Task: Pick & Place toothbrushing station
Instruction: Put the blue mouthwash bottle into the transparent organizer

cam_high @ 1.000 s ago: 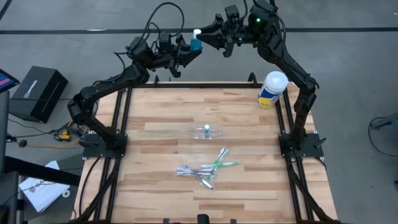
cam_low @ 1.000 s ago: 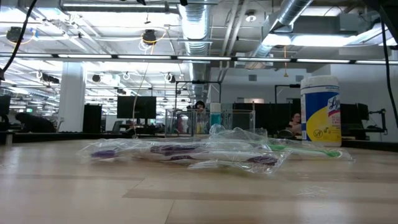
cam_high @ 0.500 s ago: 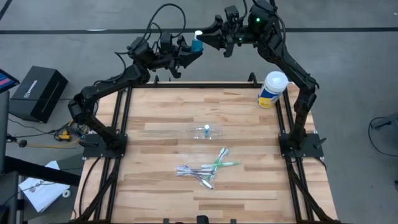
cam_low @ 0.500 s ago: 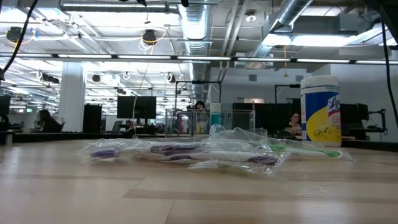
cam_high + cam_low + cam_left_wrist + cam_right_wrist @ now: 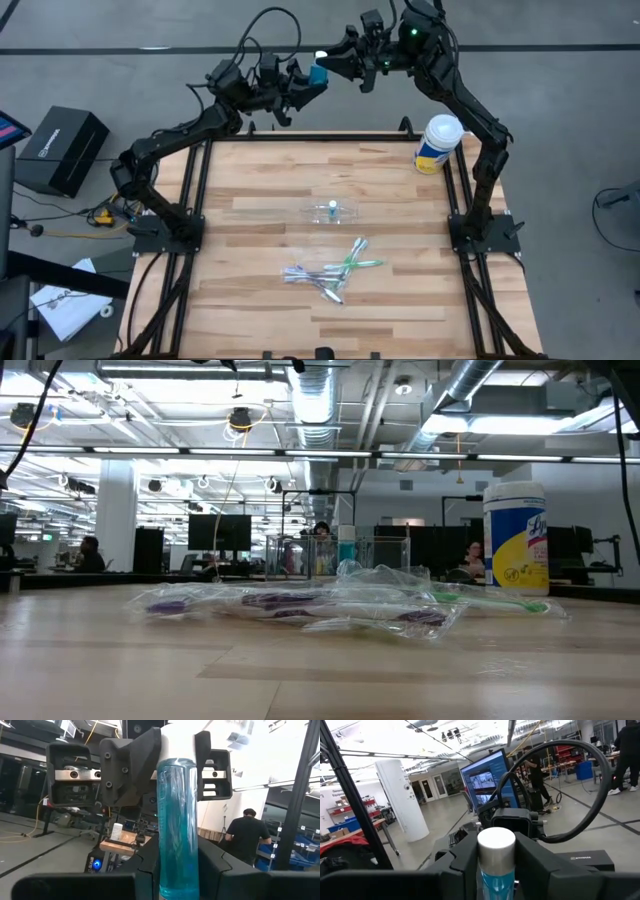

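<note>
A small blue tube (image 5: 317, 72) with a white cap hangs in the air beyond the table's far edge, between my two raised arms. My left gripper (image 5: 305, 82) is shut on its blue body and my right gripper (image 5: 329, 62) on its cap end. On the table lie a clear plastic cup (image 5: 332, 211) with a second small blue tube in it and, nearer, several green and purple-white toothbrushes (image 5: 330, 272) in clear wrappers. In the low view the toothbrushes (image 5: 300, 608) rest flat on the wood. My left gripper pinches the tube's blue body at the end away from the cap (image 5: 178, 882) between its two fingers, reaching in from the table's left. The tube (image 5: 178, 820) sticks out past the fingertips toward the other gripper, clear of everything below. My right gripper has the tube's white cap (image 5: 496, 842) between its two fingers (image 5: 131, 767), one on each side of it. It comes about level from the table's right, facing my left gripper. The tube's blue body (image 5: 496, 882) runs on from the cap toward the left gripper.
A white-lidded yellow-and-blue canister (image 5: 437, 143) stands upright at the table's far right corner; it also shows at the right of the low view (image 5: 515, 540). A black box (image 5: 62, 148) sits on the floor left of the table. People move in the room beyond.
My right gripper's fingers have drawn in around the tube's white cap, which shows less in the high view than a second ago. Both arms have kept their place and the tube has stayed between them.
</note>
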